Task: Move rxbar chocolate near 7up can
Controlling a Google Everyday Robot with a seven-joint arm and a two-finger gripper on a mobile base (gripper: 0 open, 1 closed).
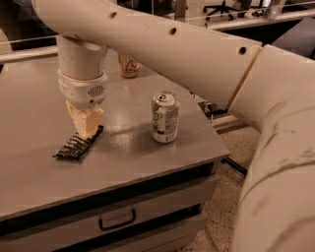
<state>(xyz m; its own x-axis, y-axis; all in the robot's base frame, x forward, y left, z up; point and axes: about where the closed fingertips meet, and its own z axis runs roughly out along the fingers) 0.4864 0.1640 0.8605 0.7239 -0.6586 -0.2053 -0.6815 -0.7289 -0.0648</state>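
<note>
The flat dark brown rxbar chocolate wrapper with pale lettering [78,144] lies on the grey metal-topped table [29,113], towards its left front. The cream gripper [87,129] points down at the bar's far end; it is not gripping the bar, but whether it stands open, I cannot tell. The white-and-green 7up can [164,117] stands upright well apart to the right. A gold-brown can [129,66] stands farther back, partly hidden by the arm.

You're working in an office-like lab, your gripper [85,124] hanging low over a grey surface [29,115] with drawers [147,209] beneath, speckled flooring [224,202] alongside and a wheeled chair base [221,8] sitting behind.
</note>
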